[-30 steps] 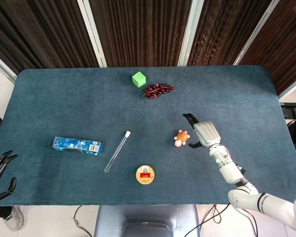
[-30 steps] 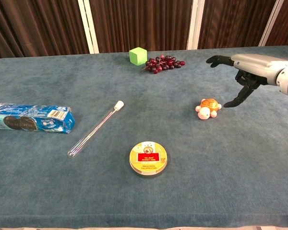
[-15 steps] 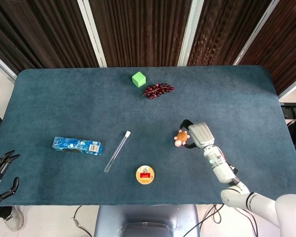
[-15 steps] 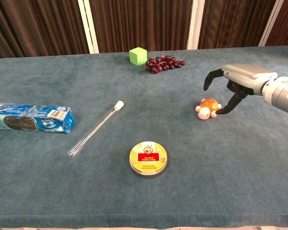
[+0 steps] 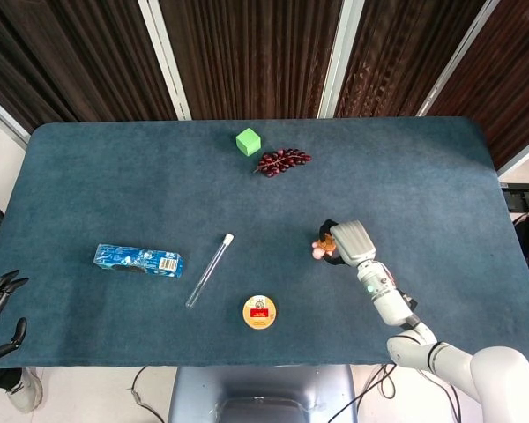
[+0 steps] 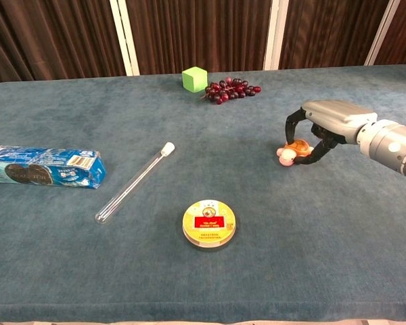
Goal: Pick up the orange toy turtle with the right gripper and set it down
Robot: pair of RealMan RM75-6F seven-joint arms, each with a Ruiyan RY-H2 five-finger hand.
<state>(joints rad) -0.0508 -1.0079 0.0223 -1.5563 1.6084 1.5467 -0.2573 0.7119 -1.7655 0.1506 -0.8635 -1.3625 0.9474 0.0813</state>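
The orange toy turtle [image 6: 292, 150] lies on the blue table [image 6: 210, 284], right of centre. My right hand [image 6: 318, 125] arches over it, with curled fingers [image 6: 289, 128] at its far side and the thumb against its near right side, so it grips the turtle. In the head view the right hand [image 5: 348, 241] covers part of the turtle [image 5: 320, 249]; its pink head and much of the shell show. My left hand [image 5: 0, 304] hangs off the table's near left corner, fingers apart and holding nothing.
A round yellow tin [image 6: 209, 223] sits near the front edge. A glass tube [image 6: 134, 183] and a blue packet [image 6: 44, 166] lie to the left. A green cube [image 6: 195, 78] and dark grapes [image 6: 230, 88] sit at the back.
My right hand has come down and left over the turtle, and its fingers have curled in around it. The left hand has not moved.
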